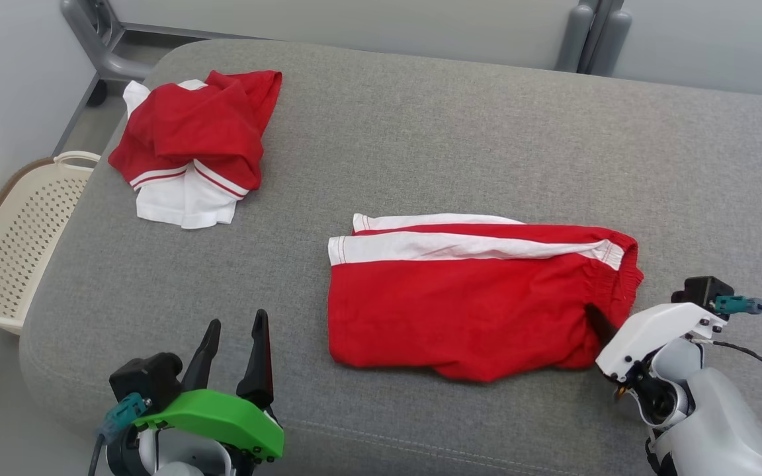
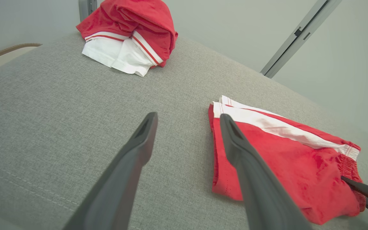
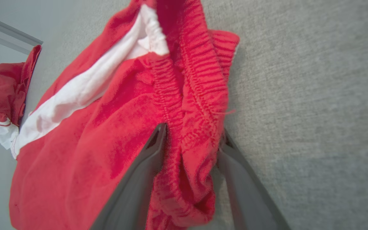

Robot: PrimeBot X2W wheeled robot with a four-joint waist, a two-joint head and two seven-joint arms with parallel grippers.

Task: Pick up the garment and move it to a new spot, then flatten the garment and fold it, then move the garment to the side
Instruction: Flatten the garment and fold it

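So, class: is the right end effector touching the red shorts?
Touching. The right wrist view shows the red shorts' elastic waistband bunched between the right end effector's two fingers, lying against both.

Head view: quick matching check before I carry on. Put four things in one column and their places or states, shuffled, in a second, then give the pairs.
Things
1. red shorts
2. crumpled red-and-white garment
3. basket
4. left gripper

Places or states
A. off the left edge of the grey cushion, lower down
B. jaws open over the near edge, touching no cloth
C. far left part of the cushion
D. lying flat mid-cushion, the right gripper with its jaws astride the waistband

Pairs: 1-D, 2-C, 3-A, 4-B
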